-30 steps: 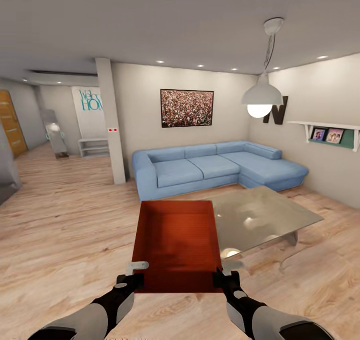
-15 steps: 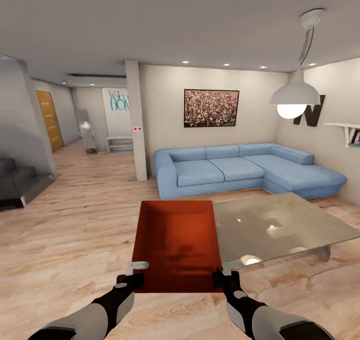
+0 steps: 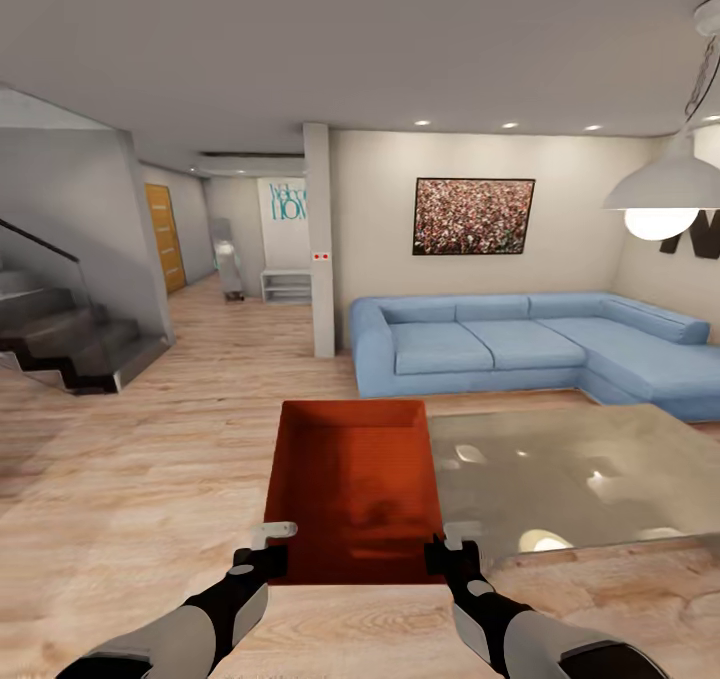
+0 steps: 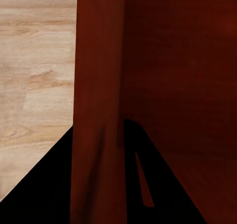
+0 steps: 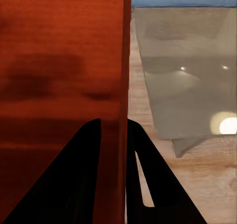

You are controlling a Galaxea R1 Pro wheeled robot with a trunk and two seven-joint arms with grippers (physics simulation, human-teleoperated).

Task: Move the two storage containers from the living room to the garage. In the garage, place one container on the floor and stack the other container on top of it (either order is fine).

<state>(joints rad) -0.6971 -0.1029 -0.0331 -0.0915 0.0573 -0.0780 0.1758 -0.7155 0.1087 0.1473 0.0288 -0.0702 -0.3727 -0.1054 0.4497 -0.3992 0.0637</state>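
carrying one storage container (image 3: pixel 352 489) in front of the trunk, held off the wood plank floor (image 3: pixel 140 479) by both arms. the bin is orange-red, open on top, its long axis running away from the robot, and it is sitting level in the head view. the left gripper (image 3: pixel 262 557) is clamping the near left corner of the bin; in the left wrist view the bin's thin wall (image 4: pixel 98 100) is passing between the two dark fingers (image 4: pixel 49 189), so the jaws are clenched on that wall. the right gripper (image 3: pixel 450 557) is doing the same at the near right corner; in the right wrist view one finger (image 5: pixel 74 179) is lying inside the bin and the other outside, with the wall pinched between them.

the robot is standing in the living room. the glass-topped low table (image 3: pixel 590 479) is sitting just to the right of the bin, its near left edge close beside the bin's right wall; touching or not cannot be told. the blue corner sofa (image 3: pixel 520 344) is standing farther off, beyond the table, under a framed picture (image 3: pixel 473 216). a white pendant lamp (image 3: pixel 665 194) is hanging at far right. a grey staircase (image 3: pixel 70 334) is rising at left, and a white pillar (image 3: pixel 320 239) is standing between the stairs and the sofa. an orange door (image 3: pixel 165 237) is showing down the far hallway.
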